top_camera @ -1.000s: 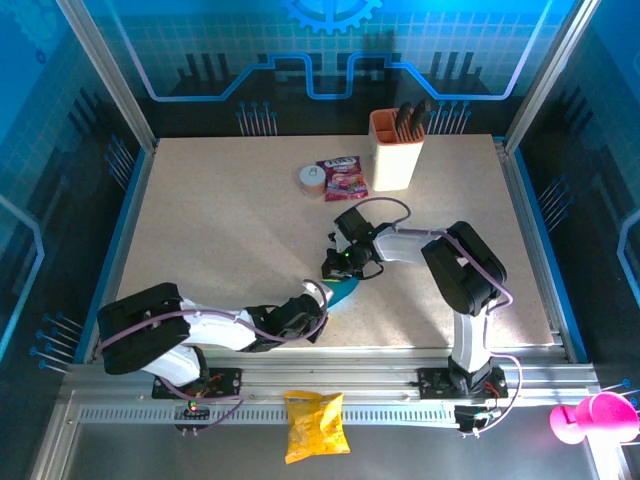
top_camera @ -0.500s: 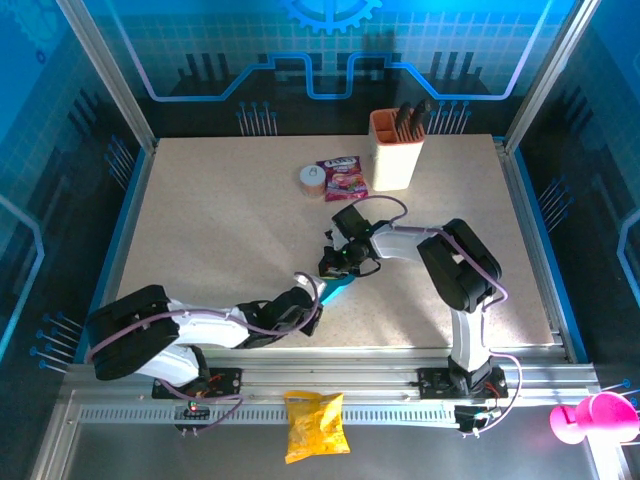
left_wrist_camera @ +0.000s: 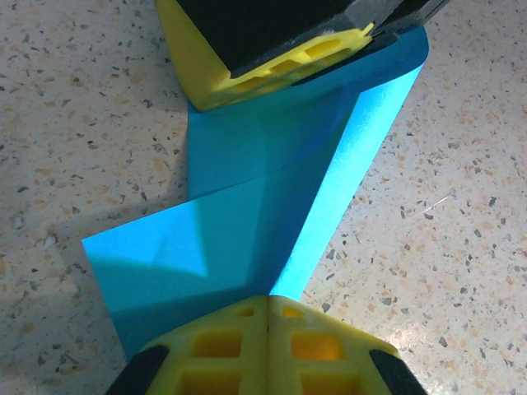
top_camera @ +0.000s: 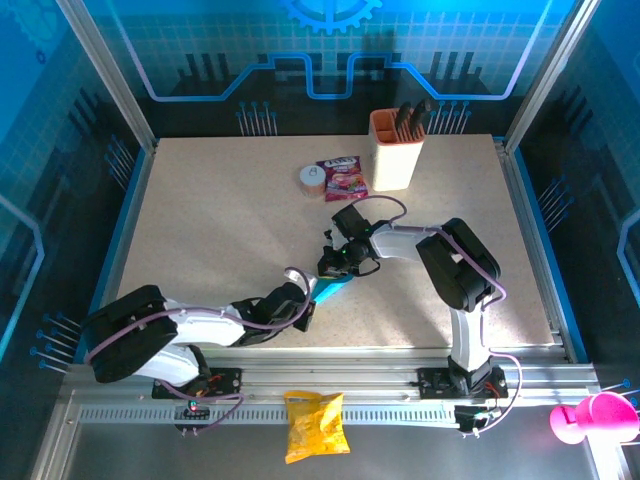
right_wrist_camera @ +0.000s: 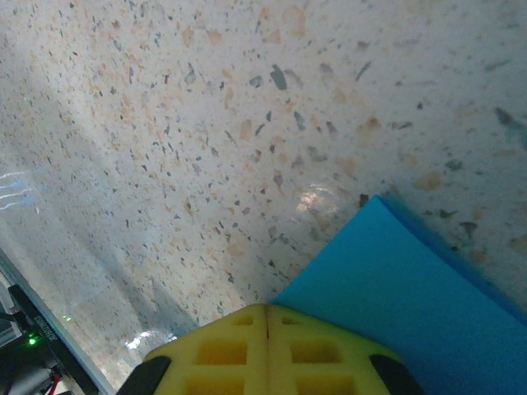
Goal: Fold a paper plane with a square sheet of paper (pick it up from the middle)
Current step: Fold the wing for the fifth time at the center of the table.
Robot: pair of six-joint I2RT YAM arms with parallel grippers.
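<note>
A: Item one?
B: One thin cyan-blue folded paper sheet (left_wrist_camera: 247, 214), creased, curling up off the speckled beige worktop (top_camera: 220, 220), front centre, between the two arms.
A: State of the left claw (left_wrist_camera: 268, 306)?
B: Yellow fingers closed together, tips on the sheet's near edge.
A: And the right claw (right_wrist_camera: 266, 311)?
B: Likewise closed, tips on the sheet's far end.

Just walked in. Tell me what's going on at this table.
Two robot arms are folding a blue sheet of paper on the table. It lies partly folded, with angled flaps and creases, and is not yet a plane. The left arm's jaws, shut, sit on one end of it. The right arm's jaws, also shut, sit on the opposite end. Whether either pinches the paper or only pins it down is unclear.
</note>
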